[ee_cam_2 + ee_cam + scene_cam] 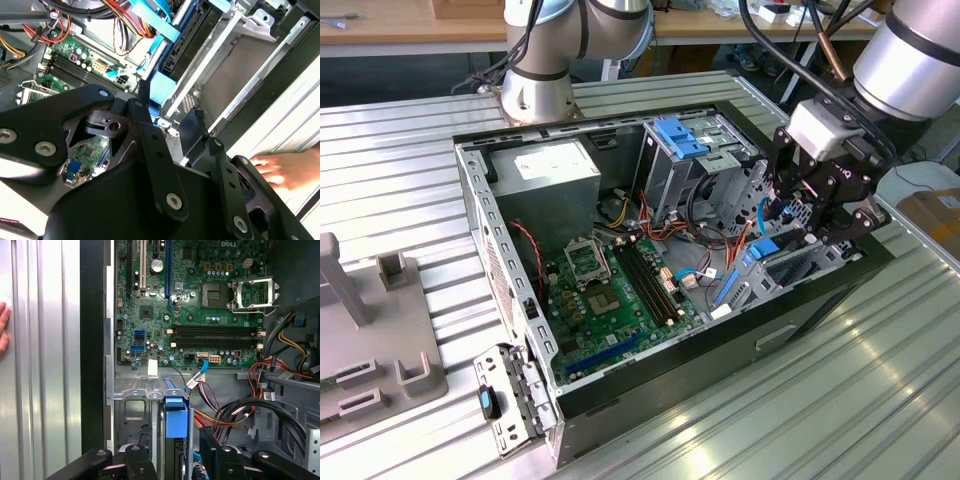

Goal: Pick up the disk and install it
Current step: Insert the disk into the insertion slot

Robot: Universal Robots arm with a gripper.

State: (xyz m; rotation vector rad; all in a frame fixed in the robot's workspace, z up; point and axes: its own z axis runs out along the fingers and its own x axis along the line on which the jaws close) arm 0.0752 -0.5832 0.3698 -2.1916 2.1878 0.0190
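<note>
Now low inside the open computer case (480,215), as a black claw (175,440) over the metal drive bay (132,405), with fingers (212,450) spread apart and clamped on nothing. Straddling the disk (176,417), stood on edge in the bay straight between the two fingers, blue carrier frame nearest the fingertips, dark slab running back under the palm. Looks like a narrow gap on each side of the frame in the first wrist view; cannot tell for certain whether either finger touches it. Beyond the fingertips, past the bay's edge: a green motherboard (200,315) with an open processor socket and black memory slots. On one flank of the claw, a tangle of red, yellow and black cables (250,405). On the opposite flank, past the black case wall, a person's hand (285,170) resting flat on the ribbed metal table (820,400). Near the claw, a blue plastic bracket (682,135) atop the drive cage; well apart from it, a grey power-supply box (555,165) with a white label.
</note>
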